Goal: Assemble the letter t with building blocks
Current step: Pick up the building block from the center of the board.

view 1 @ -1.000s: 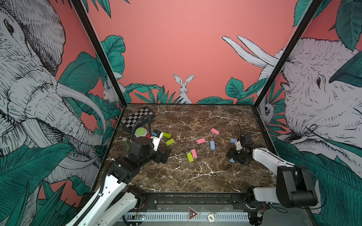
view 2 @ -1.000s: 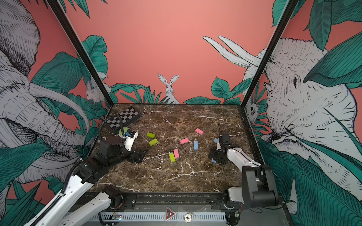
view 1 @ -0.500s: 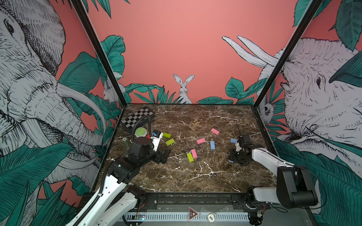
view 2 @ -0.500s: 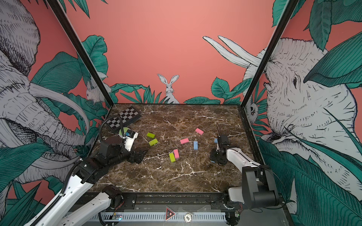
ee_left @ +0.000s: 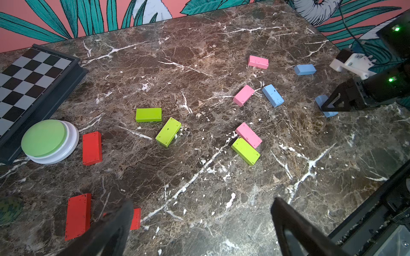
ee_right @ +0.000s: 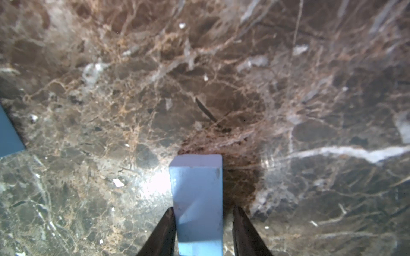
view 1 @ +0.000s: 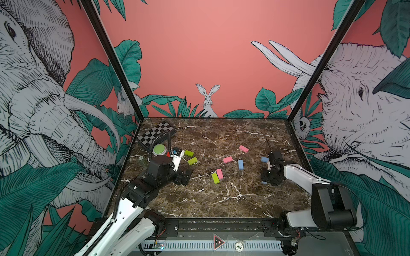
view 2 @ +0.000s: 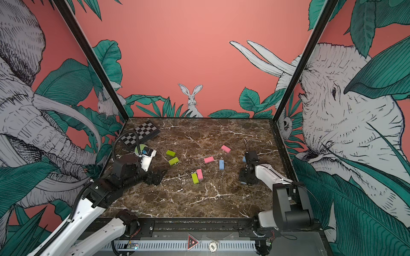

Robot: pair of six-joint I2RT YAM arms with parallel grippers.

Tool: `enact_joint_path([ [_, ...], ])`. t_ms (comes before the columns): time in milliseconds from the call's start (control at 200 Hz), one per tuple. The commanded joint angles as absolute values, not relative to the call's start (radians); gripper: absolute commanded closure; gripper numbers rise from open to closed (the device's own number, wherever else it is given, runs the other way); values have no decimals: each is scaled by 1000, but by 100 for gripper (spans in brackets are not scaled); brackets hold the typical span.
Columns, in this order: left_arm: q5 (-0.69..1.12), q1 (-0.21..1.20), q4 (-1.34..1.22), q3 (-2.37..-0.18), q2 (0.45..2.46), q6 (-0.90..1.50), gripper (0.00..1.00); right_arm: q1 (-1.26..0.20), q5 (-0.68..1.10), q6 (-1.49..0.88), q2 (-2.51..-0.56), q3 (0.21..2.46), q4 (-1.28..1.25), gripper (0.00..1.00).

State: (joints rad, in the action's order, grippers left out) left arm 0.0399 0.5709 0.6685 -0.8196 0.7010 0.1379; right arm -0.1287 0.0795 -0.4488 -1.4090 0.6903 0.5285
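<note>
The right gripper (ee_right: 203,208) straddles a light blue block (ee_right: 196,190) lying flat on the marble table (ee_right: 310,110). Its jaws stand narrow: one finger (ee_right: 162,235) rests against the block's long side and the other sits just clear of it, so the pinch does not look complete. The step in hand appears to be picking up this block. It should go well if both pads seat squarely on the long sides before any lift; otherwise the block may twist. The left gripper (ee_left: 202,201) hangs wide open and empty beside a red block (ee_left: 135,218). The other building blocks (view 1: 227,159) lie scattered mid-table, with no T begun.
</note>
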Motion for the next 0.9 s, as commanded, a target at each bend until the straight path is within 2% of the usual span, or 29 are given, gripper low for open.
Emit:
enact_joint_path([
  [0,31,575,687,-828,696,128,1,-135,41,-423,-1436,716,549,62],
  [130,29,575,689,-829,699,127,1,-137,38,-418,-1449,722,553,65],
  [480,25,575,690,-828,695,128,1,-140,79,-349,-1403,755,582,83],
  [895,17,575,689,-825,686,128,1,-265,129,-207,-1311,856,521,85],
])
